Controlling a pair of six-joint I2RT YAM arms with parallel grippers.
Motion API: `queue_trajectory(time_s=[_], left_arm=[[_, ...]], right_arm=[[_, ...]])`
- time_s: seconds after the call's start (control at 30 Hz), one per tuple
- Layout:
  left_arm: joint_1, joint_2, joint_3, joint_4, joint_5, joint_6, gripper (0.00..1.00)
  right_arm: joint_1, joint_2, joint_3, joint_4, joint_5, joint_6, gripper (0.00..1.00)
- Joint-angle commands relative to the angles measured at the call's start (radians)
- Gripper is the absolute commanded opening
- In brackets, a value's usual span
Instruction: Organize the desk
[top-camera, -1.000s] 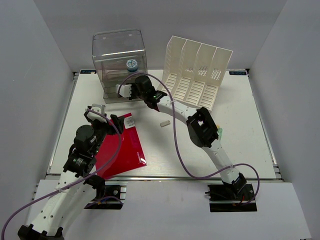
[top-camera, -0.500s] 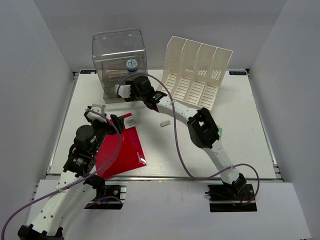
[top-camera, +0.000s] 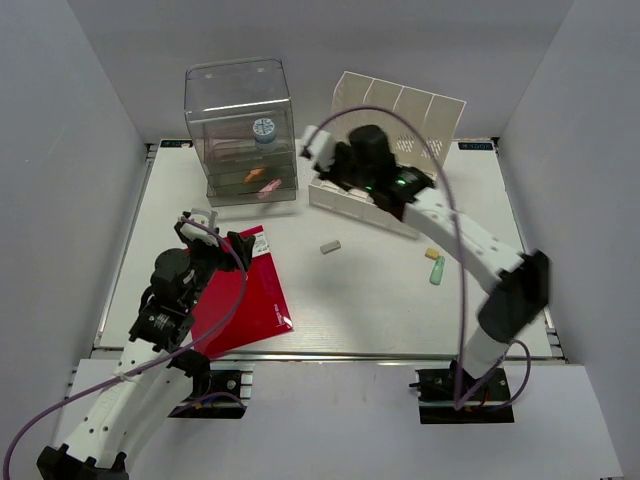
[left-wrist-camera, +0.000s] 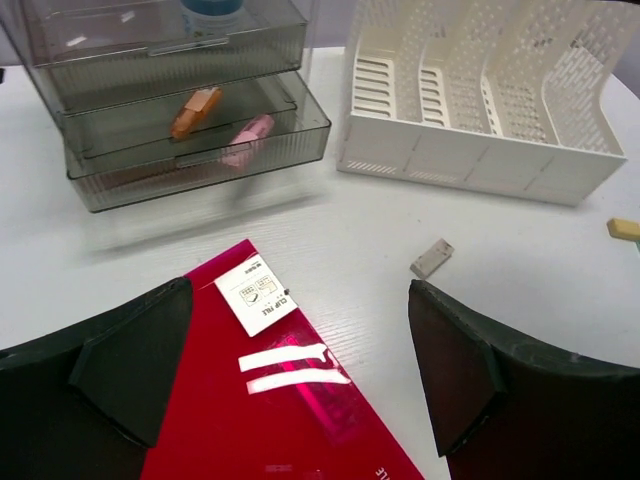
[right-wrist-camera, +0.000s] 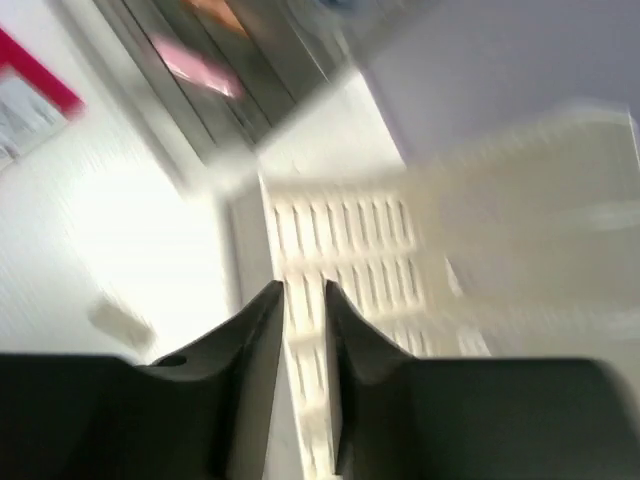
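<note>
The white desk (top-camera: 400, 295) holds a red clip file (top-camera: 245, 295) at the front left. My left gripper (top-camera: 215, 238) hovers over the file's far end, open and empty; in the left wrist view (left-wrist-camera: 300, 380) the file (left-wrist-camera: 270, 420) lies between the jaws. My right gripper (top-camera: 318, 155) is raised above the left end of the white file rack (top-camera: 425, 115). In the blurred right wrist view (right-wrist-camera: 303, 300) its jaws stand almost together with only a narrow gap, holding nothing, over the rack (right-wrist-camera: 340, 240).
A clear drawer box (top-camera: 240, 125) stands at the back left, its lower drawers slightly out, with an orange piece (left-wrist-camera: 195, 110) and a pink piece (left-wrist-camera: 248, 138) inside. A small grey block (top-camera: 330, 246), a yellow piece (top-camera: 432, 253) and a green piece (top-camera: 437, 270) lie loose.
My right arm has pulled away from the drawer box, lifting and swinging right over the file rack. The drawer pieces now show. My left arm has barely moved.
</note>
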Motion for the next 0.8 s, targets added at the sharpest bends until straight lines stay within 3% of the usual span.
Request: queue_trajectory(time_s=[0.0,0.03,0.07,0.3,0.4,0.6,0.77], left_arm=[[-0.005,0.009,-0.008,0.024,0.088,0.027,0.98],[-0.005,0.013,-0.007,0.020,0.094,0.029,0.98],[-0.005,0.018,-0.005,0.020,0.094,0.030,0.98],[-0.005,0.041,-0.005,0.012,0.091,0.033,0.98],[-0.005,0.053,-0.005,0.011,0.091,0.036,0.98],[-0.005,0.061,-0.005,0.011,0.086,0.036,0.98],[-0.005,0.047,-0.007,0.017,0.094,0.036,0.98]], right_arm=[[-0.086,-0.195,-0.271,-0.118,-0.042,0.069,0.32],[-0.139,-0.235,-0.323,-0.128,-0.040,0.050,0.43],[-0.158,-0.309,-0.369,-0.142,-0.045,0.038,0.47],[-0.322,-0.443,-0.542,-0.320,-0.133,0.145,0.56],[-0.384,-0.432,-0.579,-0.416,-0.184,0.217,0.85],[-0.479,-0.461,-0.697,-0.438,-0.265,0.390,0.84],[-0.548,-0.466,-0.783,-0.400,-0.189,0.435,0.68]])
